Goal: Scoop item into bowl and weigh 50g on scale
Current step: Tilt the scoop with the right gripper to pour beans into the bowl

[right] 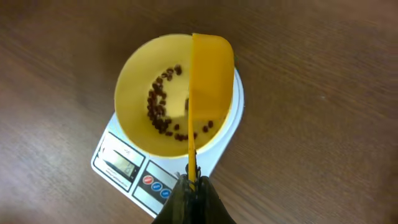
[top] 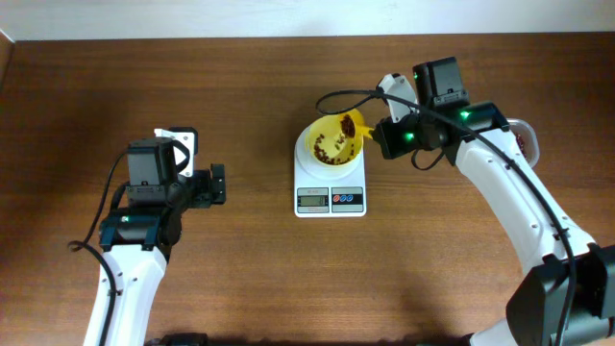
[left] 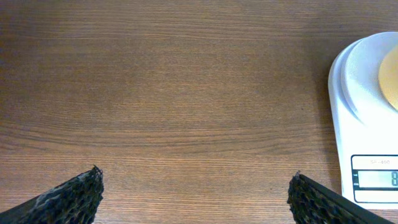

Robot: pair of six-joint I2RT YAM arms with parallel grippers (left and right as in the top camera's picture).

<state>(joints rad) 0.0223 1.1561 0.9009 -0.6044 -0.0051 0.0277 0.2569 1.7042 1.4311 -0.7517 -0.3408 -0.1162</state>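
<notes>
At the left, the left claw (left: pixel 194 179) hovers over bare wooden tabletop (top: pixel 240 77) with its fingers spread wide apart, holding nothing, well apart from the white scale (top: pixel 330 200) at the centre. The pale yellow bowl (right: pixel 127 93) sits on the scale's platform, a loose arc of dark reddish-brown beans (right: pixel 158 111) lying on its bottom. Over the bowl's right side a yellow scoop (right: pixel 211 74) is turned on its edge, mouth toward the bowl. The right claw (right: pixel 193 185) is clamped tight on the scoop's thin handle, in the air just right of the bowl.
</notes>
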